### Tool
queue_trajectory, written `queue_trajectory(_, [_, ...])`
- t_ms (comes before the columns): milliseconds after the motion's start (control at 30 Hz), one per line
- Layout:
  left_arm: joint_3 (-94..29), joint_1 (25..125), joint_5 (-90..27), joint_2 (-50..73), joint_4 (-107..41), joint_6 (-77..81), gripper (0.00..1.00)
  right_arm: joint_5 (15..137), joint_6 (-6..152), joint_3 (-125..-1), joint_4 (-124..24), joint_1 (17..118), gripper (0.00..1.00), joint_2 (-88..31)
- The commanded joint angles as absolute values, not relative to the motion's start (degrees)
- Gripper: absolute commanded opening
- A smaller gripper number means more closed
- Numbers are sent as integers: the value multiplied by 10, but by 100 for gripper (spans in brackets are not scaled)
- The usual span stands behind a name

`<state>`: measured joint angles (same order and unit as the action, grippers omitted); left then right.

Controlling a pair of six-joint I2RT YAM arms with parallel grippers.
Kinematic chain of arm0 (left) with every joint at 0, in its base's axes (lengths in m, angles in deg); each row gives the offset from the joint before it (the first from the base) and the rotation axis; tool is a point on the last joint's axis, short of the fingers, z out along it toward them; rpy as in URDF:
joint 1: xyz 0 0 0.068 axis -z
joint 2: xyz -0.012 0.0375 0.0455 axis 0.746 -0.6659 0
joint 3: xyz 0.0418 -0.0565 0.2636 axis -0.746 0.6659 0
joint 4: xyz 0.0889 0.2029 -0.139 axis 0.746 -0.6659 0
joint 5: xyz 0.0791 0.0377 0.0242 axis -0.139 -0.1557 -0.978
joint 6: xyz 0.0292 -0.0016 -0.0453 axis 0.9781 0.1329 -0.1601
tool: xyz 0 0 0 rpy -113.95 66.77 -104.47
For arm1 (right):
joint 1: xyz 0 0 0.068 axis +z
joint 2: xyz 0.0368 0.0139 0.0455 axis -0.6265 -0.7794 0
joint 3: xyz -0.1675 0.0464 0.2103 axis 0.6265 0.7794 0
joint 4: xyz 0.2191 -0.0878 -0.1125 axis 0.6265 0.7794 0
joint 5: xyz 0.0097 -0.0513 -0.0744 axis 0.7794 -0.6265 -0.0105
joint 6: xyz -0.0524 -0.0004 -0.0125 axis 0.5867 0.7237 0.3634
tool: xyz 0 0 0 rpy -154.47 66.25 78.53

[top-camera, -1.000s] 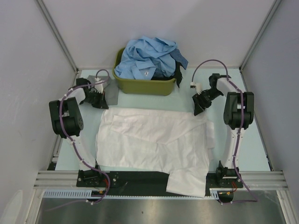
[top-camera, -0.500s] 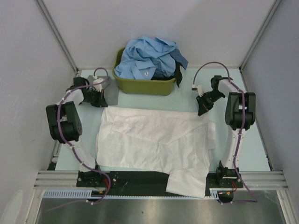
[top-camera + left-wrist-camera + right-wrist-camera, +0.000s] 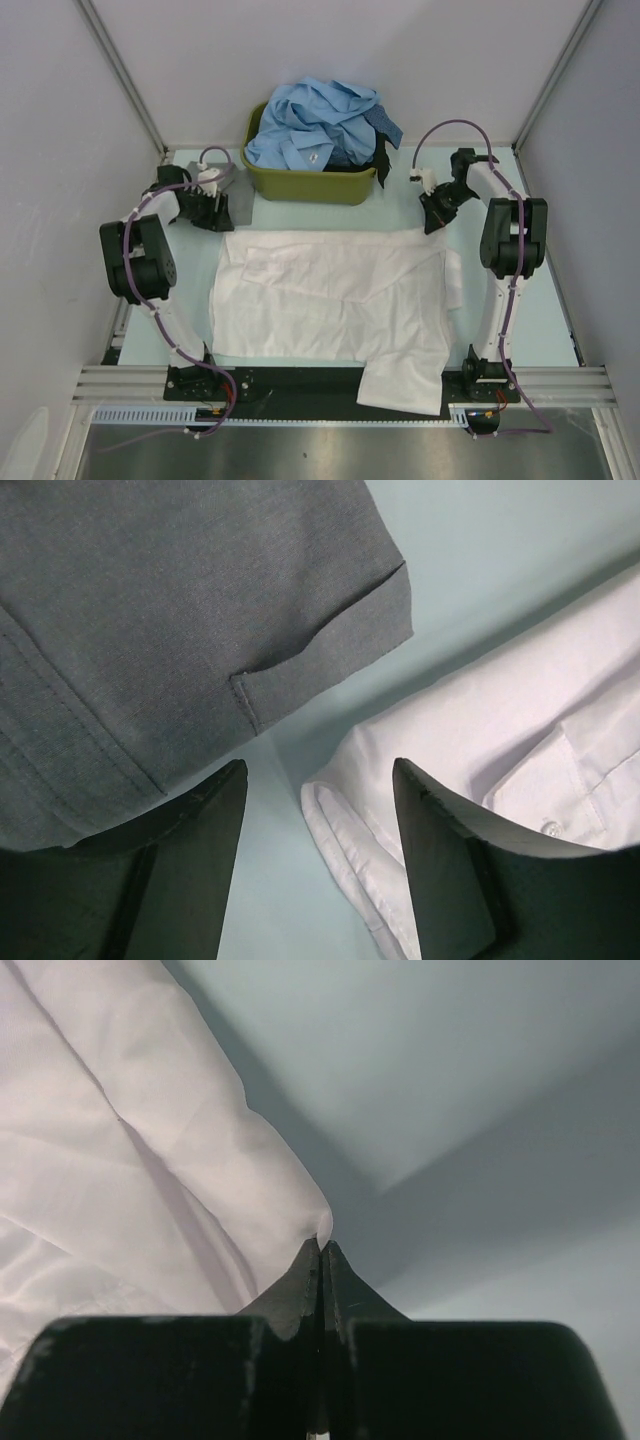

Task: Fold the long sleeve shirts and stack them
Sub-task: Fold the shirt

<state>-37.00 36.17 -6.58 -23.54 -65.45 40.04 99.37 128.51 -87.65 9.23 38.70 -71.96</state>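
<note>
White long-sleeve cloth shirt [image 3: 330, 295] is lying spread flat across the middle of the pale green table [image 3: 395, 212], with one part [image 3: 400, 385] hanging over the near edge toward the right. Its far right corner is being pinched by the right hand [image 3: 436, 216]. In the right wrist view that hand [image 3: 320, 1248] is showing fully closed, with the tip of the white cloth [image 3: 150, 1160] meeting the fingertips and bare table beyond it.

Left hand [image 3: 212, 212] is hovering at the shirt's far left corner, gripping nothing. In the left wrist view it [image 3: 320, 765] is standing open, its fingers [image 3: 190, 865] apart, with the white shirt's corner and some bare table between them. A rolled white edge with a button [image 3: 470, 770] is sitting just beside the right-side finger.

Folded grey cloth shirt [image 3: 180, 610] is lying flat near the far left corner of the table [image 3: 236, 200], apart from the white one.

Light blue cloth shirts [image 3: 315, 120] are heaping up out of an olive-green plastic tub [image 3: 300, 185] at the far edge, middle, with a dark cloth piece [image 3: 384, 128] showing on the pile's right side.
</note>
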Motion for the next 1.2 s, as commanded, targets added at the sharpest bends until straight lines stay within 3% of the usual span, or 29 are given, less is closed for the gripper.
queue_trajectory(0, [-365, 359, -77, -254, -641, 389, 66, 991, 1285, -883, 95, 405, 0, -715])
queue_trajectory(267, [-411, 370, -62, -300, -697, 411, 62, 987, 1280, -890, 95, 406, 0, -721])
queue_trajectory(333, [-408, 372, -47, -298, -701, 417, 45, 986, 1278, -891, 94, 406, 0, -722])
queue_trajectory(367, [-405, 371, -41, -293, -701, 417, 27, 982, 1275, -894, 93, 406, 0, -721])
queue_trajectory(467, [-402, 367, -12, -278, -701, 416, 7, 973, 1267, -898, 89, 401, 0, -719])
queue_trajectory(533, [-412, 359, 17, -255, -709, 408, 1, 973, 1263, -905, 88, 392, 0, -711])
queue_trajectory(767, [-453, 346, 21, -203, -691, 385, 0, 985, 1238, -939, 55, 366, 0, -705])
queue_trajectory(1067, [-516, 344, -24, -275, -633, 344, 0, 965, 1188, -1009, -1, 380, 0, -761])
queue_trajectory(1100, [-522, 344, -44, -280, -628, 344, 2, 956, 1187, -1014, -1, 383, 10, -768])
queue_trajectory(1133, [-525, 344, -56, -284, -625, 345, 15, 944, 1186, -1027, 7, 383, 23, -771])
queue_trajectory(1167, [-526, 340, -63, -281, -626, 346, 24, 943, 1188, -1029, 32, 380, 46, -766])
